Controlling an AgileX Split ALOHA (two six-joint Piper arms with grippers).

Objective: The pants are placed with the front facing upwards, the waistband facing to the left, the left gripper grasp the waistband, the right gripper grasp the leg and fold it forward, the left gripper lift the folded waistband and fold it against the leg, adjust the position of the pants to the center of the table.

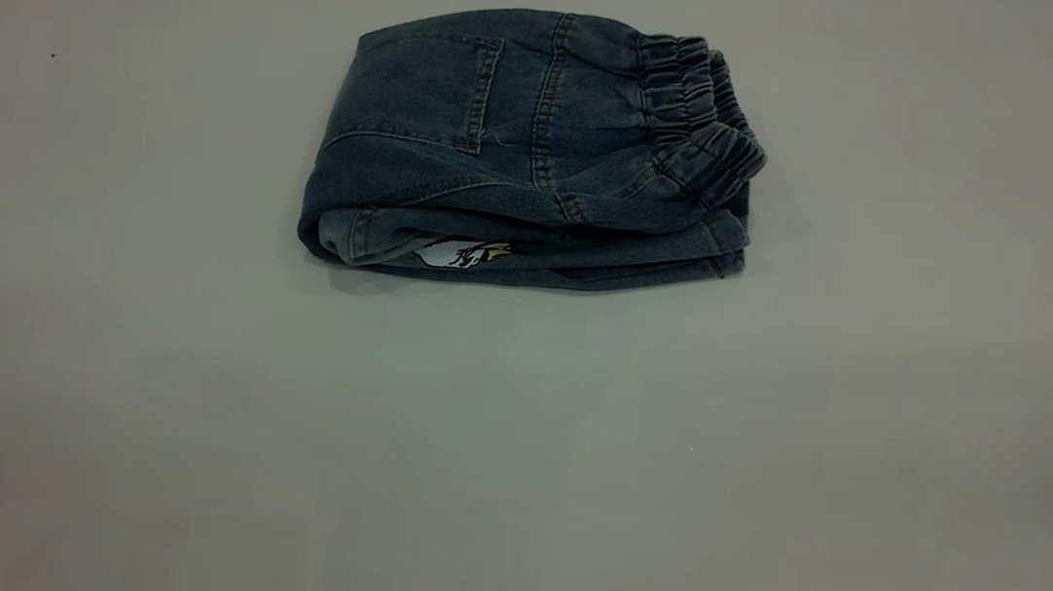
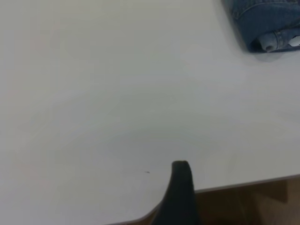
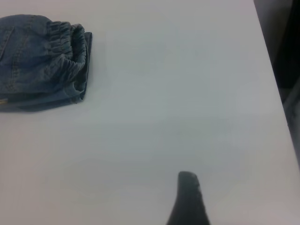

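Observation:
The blue denim pants (image 1: 532, 149) lie folded into a compact bundle on the white table (image 1: 510, 450), a little behind its middle. Their back pocket faces up. The ruched waistband (image 1: 702, 118) lies on top at the bundle's right end, and a bit of white cartoon print (image 1: 463, 252) peeks out of the front fold. Neither arm shows in the exterior view. A black part of my left gripper (image 2: 180, 192) hangs over the table edge, far from the pants (image 2: 267, 23). My right gripper (image 3: 188, 199) hovers over bare table, well apart from the pants (image 3: 42, 61) and waistband (image 3: 70, 51).
The table edge (image 2: 243, 185) runs close by the left gripper, with brown floor beyond it. Another table edge (image 3: 276, 93) and a dark area beyond it lie near the right gripper. Bare tabletop surrounds the bundle on all sides.

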